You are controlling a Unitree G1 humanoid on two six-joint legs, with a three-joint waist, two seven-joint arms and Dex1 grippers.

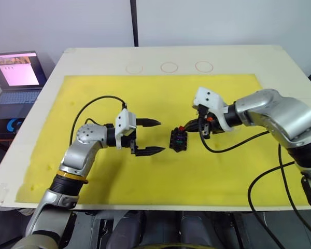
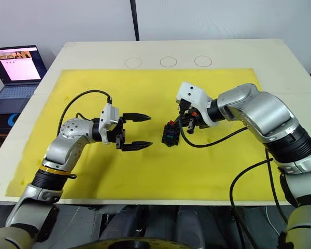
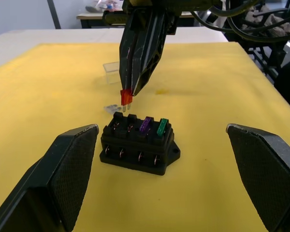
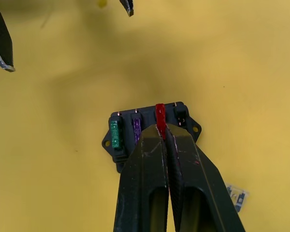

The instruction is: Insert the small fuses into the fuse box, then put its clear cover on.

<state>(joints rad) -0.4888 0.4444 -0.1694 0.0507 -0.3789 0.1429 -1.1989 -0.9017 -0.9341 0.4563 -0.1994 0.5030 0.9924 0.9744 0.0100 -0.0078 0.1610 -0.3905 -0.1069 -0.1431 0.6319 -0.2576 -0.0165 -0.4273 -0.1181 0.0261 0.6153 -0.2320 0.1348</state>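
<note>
Two fuses already sit in the fuse box (image 3: pixel 137 147): the purple fuse (image 3: pixel 144 124) and, beside it at the end of the row, the green fuse (image 3: pixel 162 127). A third, the red fuse (image 3: pixel 126 96), is pinched in my right pincer, and two slots in that row are still empty, so by my reckoning the job is about half done, with the cover yet to come.

Going from my left: my left pincer (image 1: pixel 148 137) hangs level over the yellow mat (image 1: pixel 160 93) on the worktop (image 1: pixel 83 56), fingers spread wide and empty, pointing at the box from near by but not touching it. That arm is bent at the elbow, forearm low over the mat.

The box lies on the mat between my two pincers. Beyond it on the mat rests the last greyish fuse (image 3: pixel 111 108), and farther back the clear cover (image 3: pixel 111 71), both untouched.

My right pincer (image 4: pixel 160 134) is closed narrow on the red fuse, tips angled down over the box. The fuse hangs just above the row, prongs down and clear of the box, roughly over the second empty slot from the open end. That arm reaches in from the right, wrist turned downward.
</note>
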